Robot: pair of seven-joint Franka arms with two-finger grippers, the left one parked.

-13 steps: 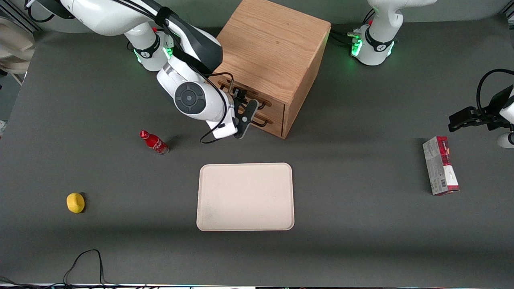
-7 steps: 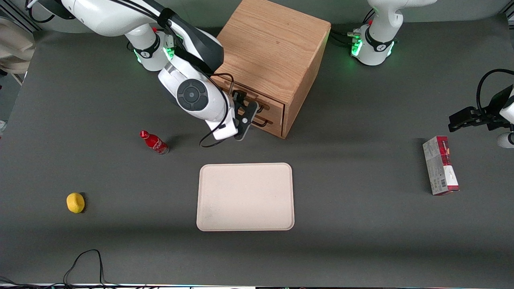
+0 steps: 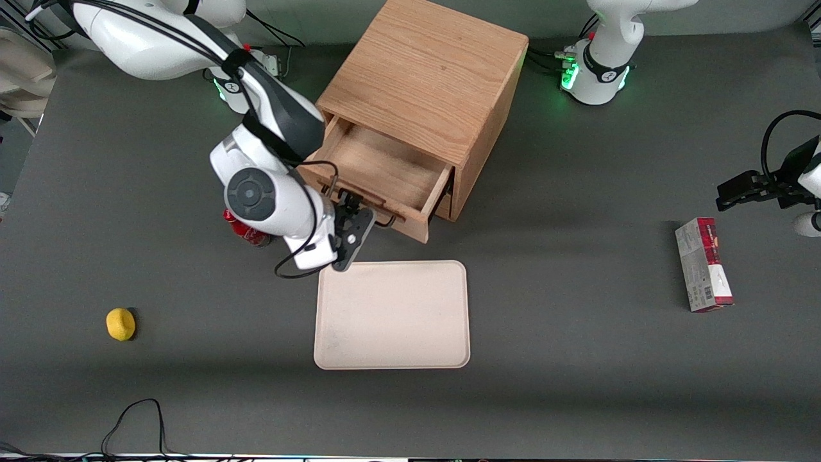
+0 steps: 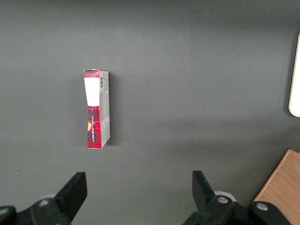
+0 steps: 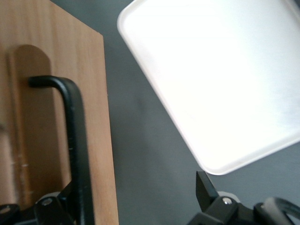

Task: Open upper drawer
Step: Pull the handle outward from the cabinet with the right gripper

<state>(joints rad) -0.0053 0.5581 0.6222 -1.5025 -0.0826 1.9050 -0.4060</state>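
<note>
Hanging at the front of the drawer [image 3: 378, 173], the claw [image 3: 351, 215] is seen at the black handle [image 5: 75, 140]. One finger lies by the bar and the other is well apart from it, so the claw looks released, or only hooked on the handle.

The drawer is pulled partly out of the cabinet [image 3: 426, 77], and its bare wooden floor can be seen. The job looks about half done.

A tray [image 3: 392, 314] lies on the counter [image 3: 577, 359], just in front of the drawer. A red bottle [image 3: 247, 234] is half hidden by the arm. A lemon [image 3: 120, 323] lies nearer the camera. A red box [image 3: 703, 264] lies toward the parked arm's end. Nothing seems to be in the way.
</note>
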